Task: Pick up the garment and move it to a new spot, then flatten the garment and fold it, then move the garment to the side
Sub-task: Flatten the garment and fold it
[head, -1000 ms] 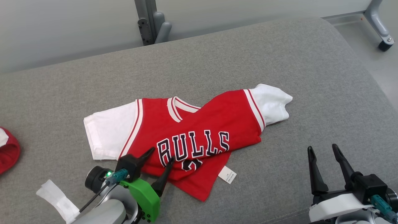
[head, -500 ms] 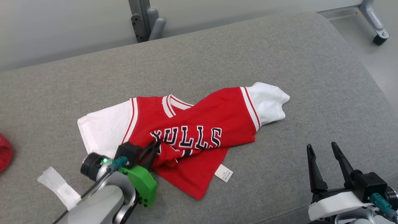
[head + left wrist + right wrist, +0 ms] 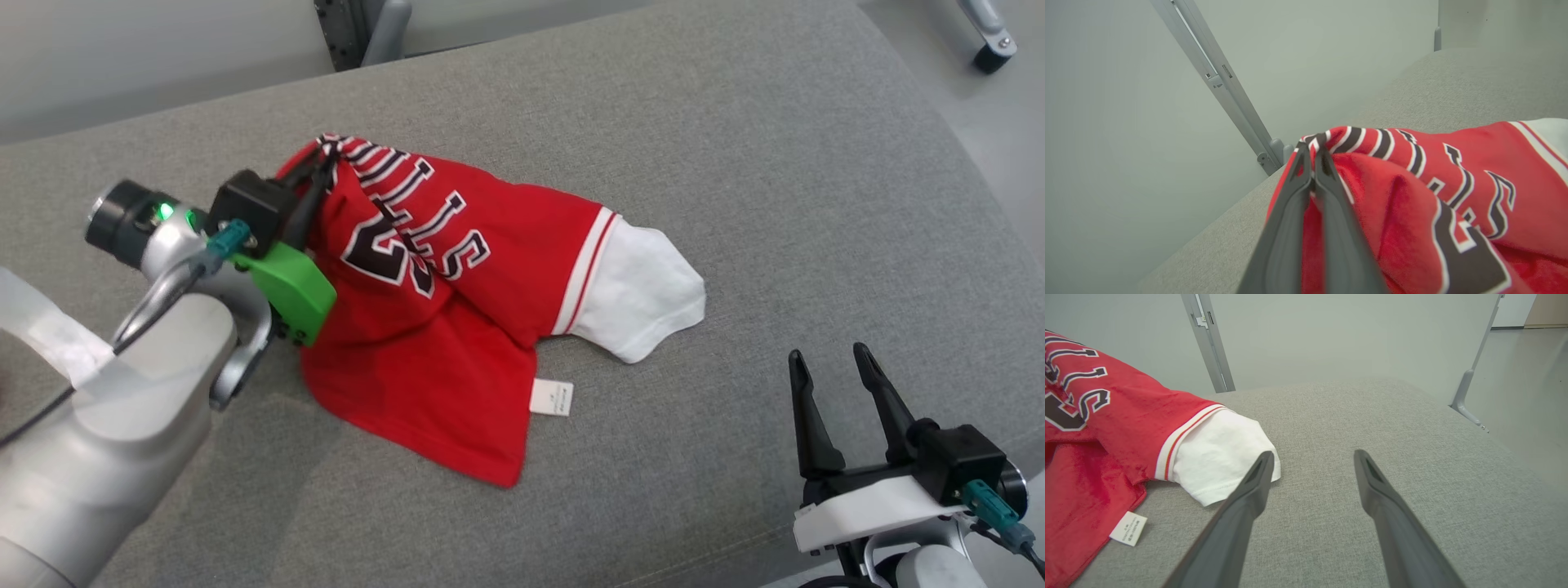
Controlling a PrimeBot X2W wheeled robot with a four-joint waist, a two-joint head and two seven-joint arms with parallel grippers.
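So in the head view, the left end effector (image 3: 325, 157) is now pressed together on a bunch of the red garment (image 3: 457, 269), right up by the lettering. A second ago its fingers were spread over the lower hem while the shirt lay flat, and half a second ago they were just closing on it. Now that pinched bit is pulled up and off toward the left, so the shirt hangs from the tips like a tent. The lettering is all crumpled and the number under it is showing. The left white sleeve that was spread out before is tucked out of sight. The other white sleeve (image 3: 645, 302), the bottom hem and the little white label (image 3: 551, 398) are down on the grey worktop (image 3: 735, 163). The whole picture has shifted too, so the camera moved as well, not just the cloth. The right end effector (image 3: 826, 353) is at the lower right, fingers spread, holding nothing and well apart from the shirt, same as a second ago. In the left wrist view, the left end effector (image 3: 1310, 149) has its two dark fingers squeezed shut with red fabric and striped lettering gathered at the tips. The rest of the garment (image 3: 1412, 183) drapes off to the right, with a grey metal post (image 3: 1220, 81) behind it. In the right wrist view, the right end effector (image 3: 1313, 454) is wide open over bare worktop. The white sleeve lies just beside its left finger, though I can't tell if they touch, and the label lies flat near the hem.
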